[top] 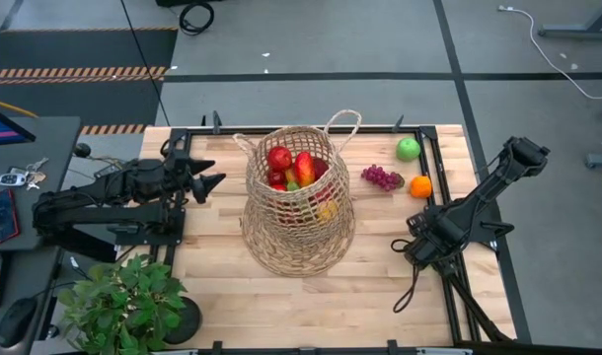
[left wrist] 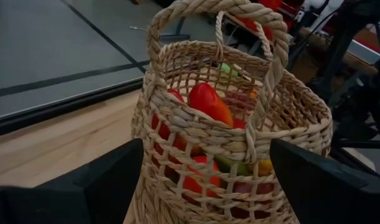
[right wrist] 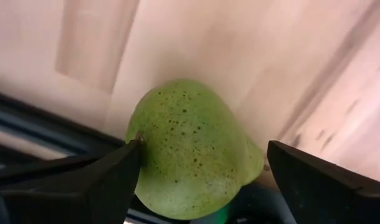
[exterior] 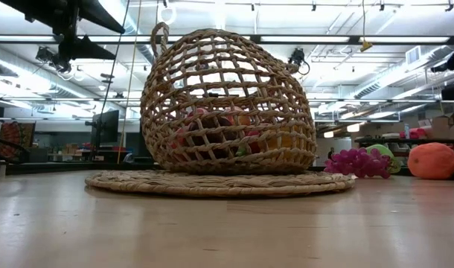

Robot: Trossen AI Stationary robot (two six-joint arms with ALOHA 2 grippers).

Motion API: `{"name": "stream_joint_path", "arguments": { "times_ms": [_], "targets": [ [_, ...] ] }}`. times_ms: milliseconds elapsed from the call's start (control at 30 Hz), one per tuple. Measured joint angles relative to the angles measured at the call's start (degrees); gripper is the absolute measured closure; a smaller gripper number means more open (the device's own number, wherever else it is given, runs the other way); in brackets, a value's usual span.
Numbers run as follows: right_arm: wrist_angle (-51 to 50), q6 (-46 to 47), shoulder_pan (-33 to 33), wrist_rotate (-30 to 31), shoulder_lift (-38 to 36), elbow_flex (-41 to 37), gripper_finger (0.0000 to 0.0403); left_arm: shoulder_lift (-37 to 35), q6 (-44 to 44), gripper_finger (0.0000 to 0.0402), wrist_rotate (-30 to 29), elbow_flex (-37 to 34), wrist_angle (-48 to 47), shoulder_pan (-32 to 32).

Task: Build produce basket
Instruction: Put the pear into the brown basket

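Note:
The tan wicker basket (top: 299, 212) (exterior: 227, 104) stands on its wide base mid-table. Inside lie a red apple (top: 279, 158), a red pepper (left wrist: 209, 102) and other toy produce. Purple grapes (top: 382, 177), a green apple (top: 409, 149) and an orange (top: 420, 185) rest on the table to its right. My left gripper (top: 217, 182) (left wrist: 205, 143) hovers open, left of the basket's rim, touching nothing. My right gripper (top: 412, 248) (right wrist: 204, 144) is near the table's right rail, fingers either side of a speckled green mango (right wrist: 190, 149) that is hidden in the high view. My right gripper is at the green mango, pointing down. One fingertip (right wrist: 131, 155) shows right at the mango's stem end (right wrist: 143, 140). I cannot tell whether it touches. The mango is near the dark edge rail.
A leafy potted plant (top: 123, 301) stands at the near left corner. Dark rails (top: 457, 256) frame the table. Bare wood shows in front of the basket and to its left. A desk with keys and a screen sits beyond the left edge.

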Motion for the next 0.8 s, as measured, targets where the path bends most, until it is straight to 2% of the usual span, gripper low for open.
{"name": "stream_joint_path", "arguments": {
  "times_ms": [133,300,467,600,733,800],
  "targets": [
    [-0.24,1.75,-1.71,3.12,1.25,0.08,0.0051,0.00,-1.45,0.0044,0.01,0.00,0.01,0.00],
    [-0.74,3.02,-5.88,9.72,6.99,3.25,0.0052,0.00,-3.93,0.0044,0.01,0.00,0.07,0.00],
    [-1.99,2.48,-12.60,15.80,15.01,12.15,0.0055,0.00,-5.76,0.0044,0.05,0.00,0.08,0.00],
    [-3.52,3.74,-17.49,16.66,17.87,20.21,0.0055,0.00,-5.83,0.0044,2.43,0.00,0.49,0.00],
    [-3.40,3.42,-21.39,16.53,15.93,26.21,0.0055,0.00,-4.45,0.0044,3.66,0.00,0.41,-0.02],
    [-3.32,3.42,-23.14,14.53,14.10,27.83,0.0055,0.02,-3.09,0.0044,3.64,0.00,0.43,-0.02]
  ]
}}
